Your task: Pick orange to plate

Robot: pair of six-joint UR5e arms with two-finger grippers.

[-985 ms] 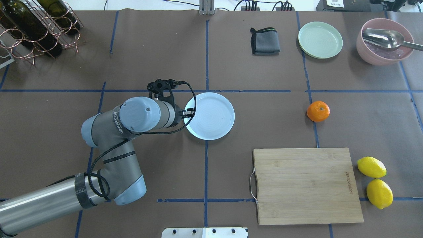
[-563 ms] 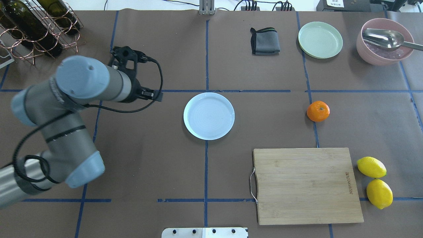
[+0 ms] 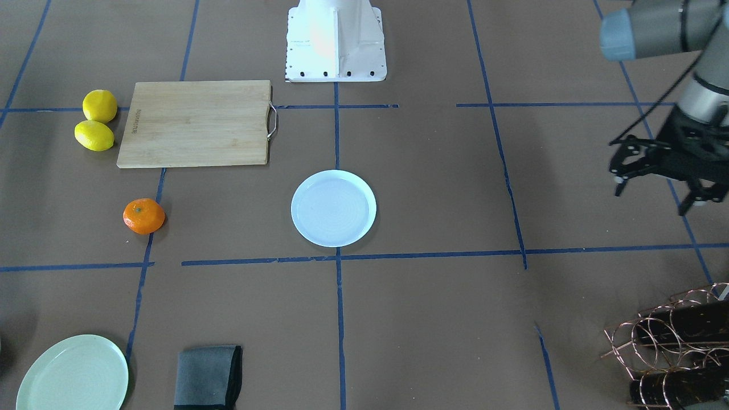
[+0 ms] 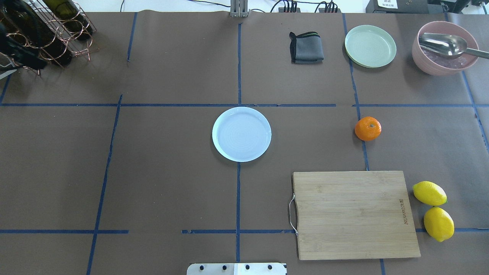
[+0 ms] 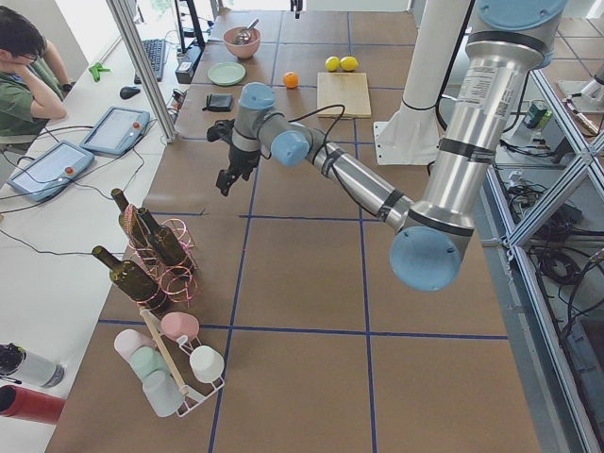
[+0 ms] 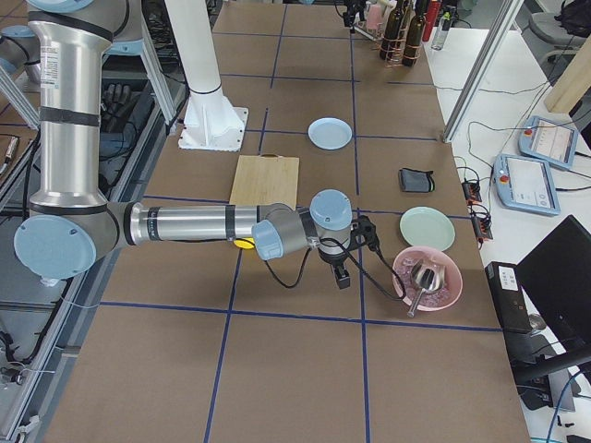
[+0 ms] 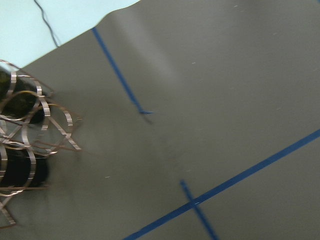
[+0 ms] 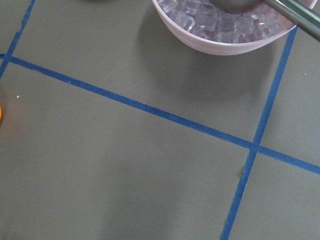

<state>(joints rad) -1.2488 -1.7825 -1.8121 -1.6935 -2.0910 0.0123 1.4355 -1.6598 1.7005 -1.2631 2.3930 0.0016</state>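
Left gripper [image 3: 650,198] jaws spread, empty, right edge of frame; orange [image 3: 143,216] well apart, mid-left. Right gripper [image 6: 340,274] opening can't tell.

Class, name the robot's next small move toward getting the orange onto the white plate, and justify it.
Probably shift the right gripper over the orange: it lies on the table apart from the plate, just at the right wrist view's edge; the left gripper is far off.

Table [image 4: 172,191] w/ plate [image 4: 241,133], orange [image 4: 368,128], cutting board [image 4: 353,214], lemons [image 4: 429,193], cloth [image 4: 306,47].
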